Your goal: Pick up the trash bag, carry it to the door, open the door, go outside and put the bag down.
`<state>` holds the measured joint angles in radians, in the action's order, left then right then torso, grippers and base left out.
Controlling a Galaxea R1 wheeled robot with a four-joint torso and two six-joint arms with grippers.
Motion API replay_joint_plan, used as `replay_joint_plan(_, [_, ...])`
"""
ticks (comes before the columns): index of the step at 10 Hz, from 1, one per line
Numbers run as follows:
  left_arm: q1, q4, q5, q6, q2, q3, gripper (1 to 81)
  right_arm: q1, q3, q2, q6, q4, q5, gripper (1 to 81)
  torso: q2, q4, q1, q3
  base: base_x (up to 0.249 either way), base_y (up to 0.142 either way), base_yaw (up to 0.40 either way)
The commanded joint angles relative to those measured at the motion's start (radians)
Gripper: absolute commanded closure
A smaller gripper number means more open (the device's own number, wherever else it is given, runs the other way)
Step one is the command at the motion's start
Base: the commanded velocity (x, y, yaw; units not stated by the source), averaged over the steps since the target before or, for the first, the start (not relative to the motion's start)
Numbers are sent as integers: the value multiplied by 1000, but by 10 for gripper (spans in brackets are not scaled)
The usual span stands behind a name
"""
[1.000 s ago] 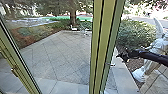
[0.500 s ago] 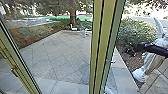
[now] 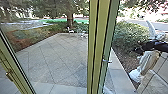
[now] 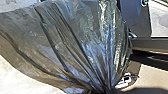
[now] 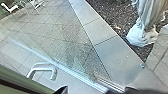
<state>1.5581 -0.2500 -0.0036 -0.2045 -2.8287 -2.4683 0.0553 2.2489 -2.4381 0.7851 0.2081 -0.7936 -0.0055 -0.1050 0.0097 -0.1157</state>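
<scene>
My right gripper [image 3: 138, 50] is at the right of the head view, beyond the green door post [image 3: 99, 47] and in front of the bush and the statue. A small metal handle [image 3: 107, 61] sticks out from that post, to the left of the gripper and apart from it. In the right wrist view, a pale curved door handle [image 5: 42, 67] stands near the green frame. The trash bag [image 4: 75, 42], dark, thin and shiny, spreads wide in the left wrist view. Its folds draw together into a tight bunch where my left gripper [image 4: 103, 91] grips it.
A paved yard [image 3: 57, 60] lies past the glass, with white chairs [image 3: 70, 30] near a tree. A whitish statue [image 3: 147, 62] stands by the bush [image 3: 130, 35] at the right. Another frame post [image 3: 15, 72] slants down at the left.
The head camera's view has shifted a little. My right arm has moved rightward, away from the door post and its small handle, towards the statue's side.
</scene>
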Motion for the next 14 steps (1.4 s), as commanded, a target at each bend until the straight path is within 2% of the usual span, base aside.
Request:
replay_joint_plan(1, [-17,-2,73,0,11,6,811,200,-28,32,-7,24,-22,10,0,-36,0,29,0,0,0])
replay_joint_plan(3, [-17,-3,73,0,11,6,811,198,-63,71,-7,24,-22,10,0,-70,0,55,0,0,0])
replay_joint_plan(4, [-17,-3,73,0,11,6,811,201,-71,87,-10,30,-22,10,0,-46,0,33,0,0,0])
replay_joint_plan(5, [-17,-3,73,0,11,6,811,209,-66,91,-48,63,-22,10,0,-57,0,46,0,0,0])
replay_joint_plan(6, [-17,-3,73,0,9,6,811,226,-63,89,-77,100,-21,10,0,-61,-1,52,0,0,0])
replay_joint_plan(7, [-17,-3,73,0,8,6,811,238,-54,74,-113,143,-19,10,0,-61,-1,52,0,0,0])
replay_joint_plan(8, [-17,-5,71,0,8,6,811,240,-10,39,-121,199,-15,10,0,-61,-2,51,0,0,0])
replay_joint_plan(9, [-16,-6,71,0,8,6,811,243,40,5,-131,226,-7,10,0,-61,-2,51,0,0,0])
replay_joint_plan(12, [-20,-18,73,0,8,6,811,272,206,-97,-243,237,16,10,0,-62,-2,52,0,0,0])
replay_joint_plan(14, [-19,-26,71,0,9,6,811,293,222,-103,-274,244,16,10,-1,-62,-3,52,0,0,0])
